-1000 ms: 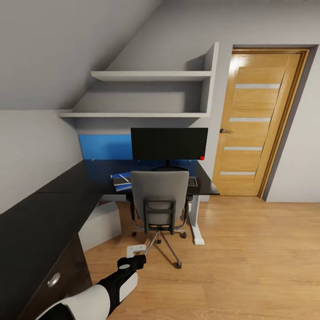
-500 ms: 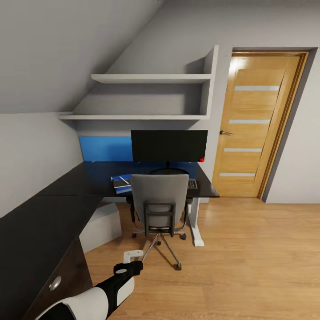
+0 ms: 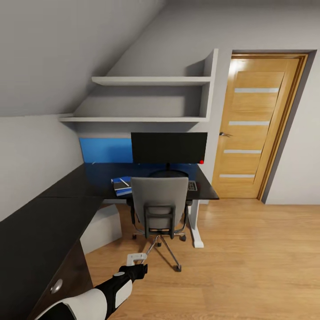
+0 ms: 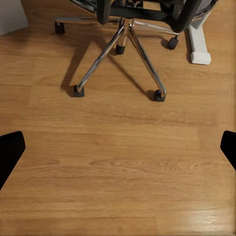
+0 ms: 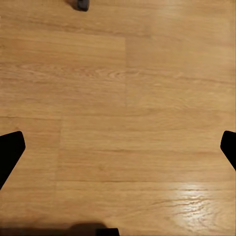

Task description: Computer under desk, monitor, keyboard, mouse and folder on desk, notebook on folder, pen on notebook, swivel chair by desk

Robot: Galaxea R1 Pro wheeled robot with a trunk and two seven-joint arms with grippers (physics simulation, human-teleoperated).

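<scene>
The swivel chair stands pushed in at the black desk, its grey back toward me. Above it on the desk stands the monitor. A sliver of the keyboard shows right of the chair back. Left of it lies the blue folder with a thin white pen on top; a notebook between them is too small to make out. The mouse is hidden. A pale box, likely the computer, sits under the desk. My left gripper hangs open over the floor before the chair's chrome base. My right gripper is open over bare floor.
A wooden door stands shut right of the desk. Two white shelves hang above it under the sloped ceiling. The drawer unit is close at my left. Wooden floor stretches to the right. One caster shows in the right wrist view.
The whole picture has shifted slightly down and the desk looks a little smaller, so the camera has moved. My left gripper sits a bit lower in the picture. Nothing on the desk has moved.
</scene>
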